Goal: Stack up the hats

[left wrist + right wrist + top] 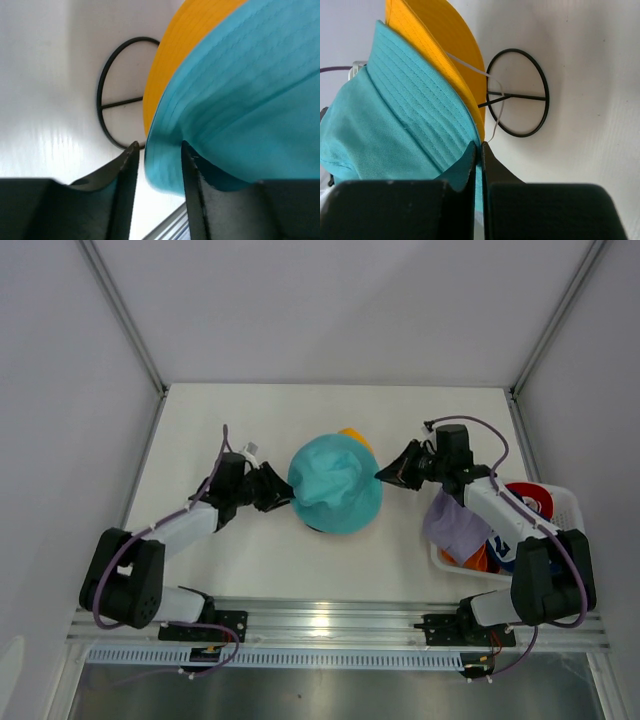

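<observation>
A teal hat (335,485) sits mid-table on top of an orange-yellow hat (352,434) that peeks out at its far edge. My right gripper (387,476) is shut on the teal hat's right brim (425,120), and the jaws (478,145) pinch the fabric. At the hat's left side my left gripper (284,495) is open. The teal brim edge (162,165) hangs between its spread fingers (159,145). The orange-yellow hat (175,55) lies just under the teal one (435,35).
A black wire stand ring (122,103) lies on the table under the hats (520,95). At the right stands a white basket (571,506), with a lavender hat (455,525) draped over its near-left rim. It also holds red (527,495), navy (500,540) and orange (475,558) hats.
</observation>
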Tool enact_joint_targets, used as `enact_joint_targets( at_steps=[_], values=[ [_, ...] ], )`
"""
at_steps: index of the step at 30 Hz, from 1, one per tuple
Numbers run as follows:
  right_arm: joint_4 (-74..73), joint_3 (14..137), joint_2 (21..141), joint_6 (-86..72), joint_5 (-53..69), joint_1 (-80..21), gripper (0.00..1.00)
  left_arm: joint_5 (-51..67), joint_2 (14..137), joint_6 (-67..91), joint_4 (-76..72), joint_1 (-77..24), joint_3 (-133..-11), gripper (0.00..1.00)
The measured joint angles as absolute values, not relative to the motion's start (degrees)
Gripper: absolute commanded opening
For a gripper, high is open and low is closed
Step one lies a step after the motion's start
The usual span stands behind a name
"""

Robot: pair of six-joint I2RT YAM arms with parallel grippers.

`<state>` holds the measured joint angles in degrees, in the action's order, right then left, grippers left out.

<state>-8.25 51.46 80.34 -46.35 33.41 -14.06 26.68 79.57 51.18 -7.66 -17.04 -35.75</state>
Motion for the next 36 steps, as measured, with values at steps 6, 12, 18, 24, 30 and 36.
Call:
enact_joint_targets(
  at_steps=[6, 12, 18, 24, 30, 36],
  values=[
    [-14.48, 56.12, 80.44, -41.34, 32.62, -13.82, 0.14, 22.06, 69.97, 44.99, 7.66, -17.12, -38.74, 0.73],
    [-20.03, 65.58, 86.76, -34.89, 33.74, -13.1, 0.13, 15.51, 59.92, 38.28, 16.25, -16.73, -49.08, 0.86],
    [-21.32, 72.29, 94.72, -32.16, 34.68, -13.23, 0.16, 13.17, 59.88, 33.17, 14.76, -14.81, -55.24, 0.84],
    [-23.68, 79.53, 102.41, -30.76, 35.31, -13.54, 0.15, 13.41, 71.79, 32.42, 11.84, -14.7, -58.43, 0.78],
    [-29.12, 93.84, 112.2, -27.24, 35.81, -14.2, 0.18, 14.13, 80.05, 34.15, 9.23, -14.7, -58.65, 0.75],
    [-33.61, 104.71, 119.2, -23.94, 36.75, -16.05, 0.19, 17.28, 84.14, 35.07, 6.48, -14.66, -59.05, 0.71]
  ],
)
